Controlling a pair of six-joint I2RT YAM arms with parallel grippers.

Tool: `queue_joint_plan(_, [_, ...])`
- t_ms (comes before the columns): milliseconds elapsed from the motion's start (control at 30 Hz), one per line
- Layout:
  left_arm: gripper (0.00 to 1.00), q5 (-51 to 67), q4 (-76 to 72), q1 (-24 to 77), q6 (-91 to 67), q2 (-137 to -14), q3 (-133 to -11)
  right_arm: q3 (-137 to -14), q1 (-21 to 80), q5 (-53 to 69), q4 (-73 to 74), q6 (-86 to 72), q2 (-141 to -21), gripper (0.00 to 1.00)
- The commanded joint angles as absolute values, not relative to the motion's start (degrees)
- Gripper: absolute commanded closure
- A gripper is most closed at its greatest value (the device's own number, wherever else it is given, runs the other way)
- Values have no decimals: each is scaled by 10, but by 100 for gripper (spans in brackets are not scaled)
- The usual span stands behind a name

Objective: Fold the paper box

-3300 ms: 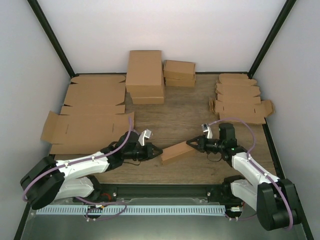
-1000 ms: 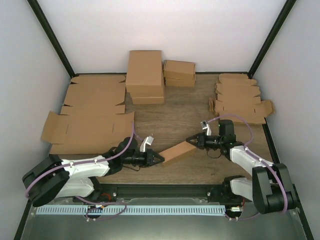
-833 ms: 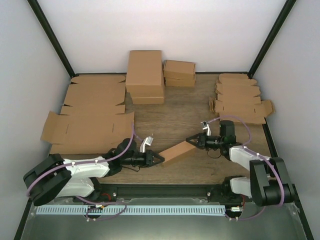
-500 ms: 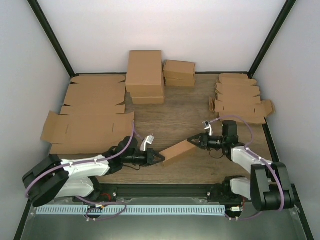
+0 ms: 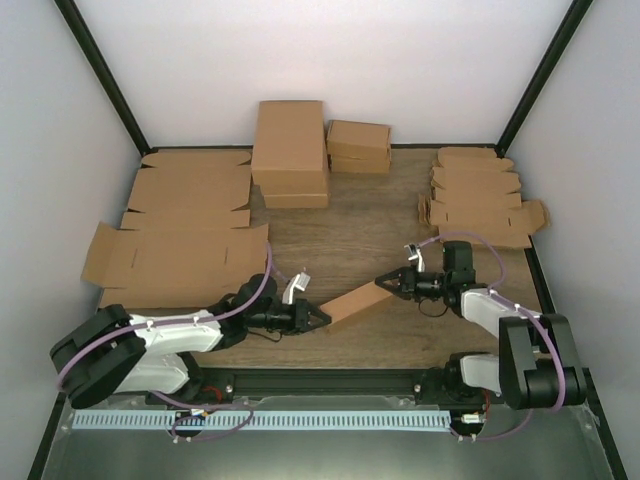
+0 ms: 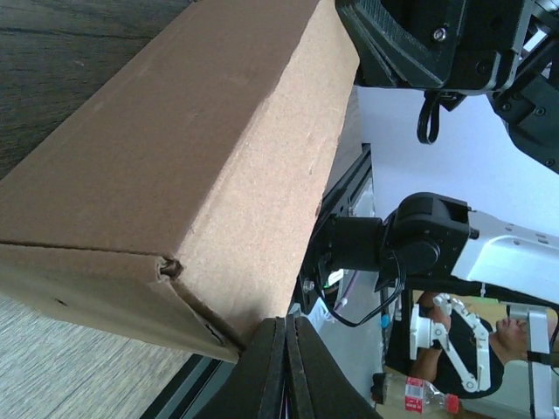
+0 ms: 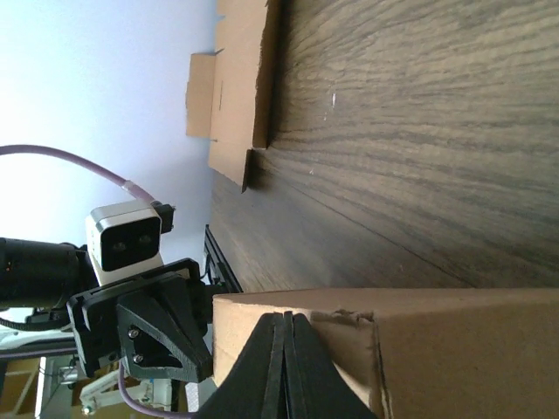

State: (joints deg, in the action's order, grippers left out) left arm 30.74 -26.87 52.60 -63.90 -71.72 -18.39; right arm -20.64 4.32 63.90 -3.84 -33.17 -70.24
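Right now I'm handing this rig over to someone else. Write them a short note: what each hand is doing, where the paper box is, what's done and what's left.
Left hand: shut, pressing against the near-left end of the paper box.
Right hand: shut, pressing against the far-right end.
Box: spans between the two hands over the middle of the table, with its right end higher.
Done: the box already looks folded into a closed, long shape.
Left: the left wrist view shows a small gap in the corner seam at the left hand's end. Probably press that end shut, then set the box down and release.
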Motion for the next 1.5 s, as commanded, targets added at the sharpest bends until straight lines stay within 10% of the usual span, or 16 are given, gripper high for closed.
queue_joint_plan(0, [96, 299, -268, 527, -633, -743, -174, -198, 36, 626, -58, -315, -729, 99])
queue_joint_plan(267, [87, 212, 62, 540, -498, -677, -344, -252, 37, 578, 54, -282, -672, 98])
queue_joint_plan(533, [0, 103, 262, 580, -321, -697, -488, -325, 37, 520, 197, -289, -629, 61])
queue_joint_plan(767, [0, 0, 345, 644, -140, -767, -554, -378, 37, 437, 295, -298, -553, 7])
queue_joint_plan(1200, [1, -12, 372, 648, -32, -879, -610, -400, 37, 452, 334, -289, -533, 4])
queue_joint_plan(1467, [33, -4, 385, 648, -15, -904, -630, -409, 37, 451, 347, -293, -533, 5])
